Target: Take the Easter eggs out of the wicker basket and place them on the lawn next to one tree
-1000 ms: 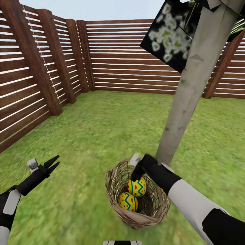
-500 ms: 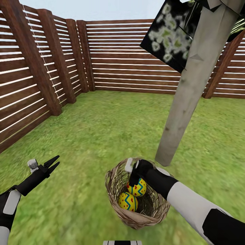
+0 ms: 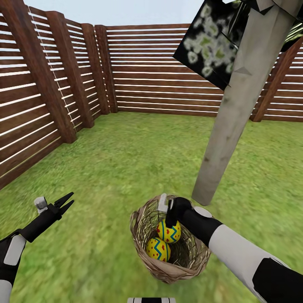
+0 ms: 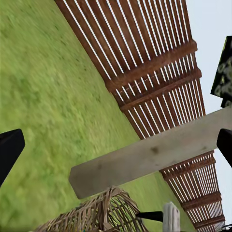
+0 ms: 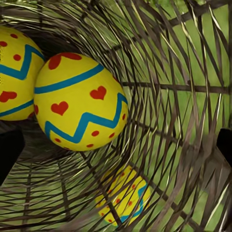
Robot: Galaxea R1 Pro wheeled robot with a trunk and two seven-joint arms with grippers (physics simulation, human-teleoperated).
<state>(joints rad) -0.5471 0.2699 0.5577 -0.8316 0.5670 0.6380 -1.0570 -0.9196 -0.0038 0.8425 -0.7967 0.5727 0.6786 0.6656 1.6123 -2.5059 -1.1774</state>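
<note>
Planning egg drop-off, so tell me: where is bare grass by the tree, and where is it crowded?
Bare lawn lies left of the tree, toward the fence, and right of the trunk. It is crowded at the wicker basket, where the right pincer hangs over two Easter eggs.

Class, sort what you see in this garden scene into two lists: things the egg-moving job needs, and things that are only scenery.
Needed for the job:
Easter eggs
wicker basket
tree
lawn
right claw, reaching into the basket

Only scenery:
wooden fence
left claw, open over the grass
</note>
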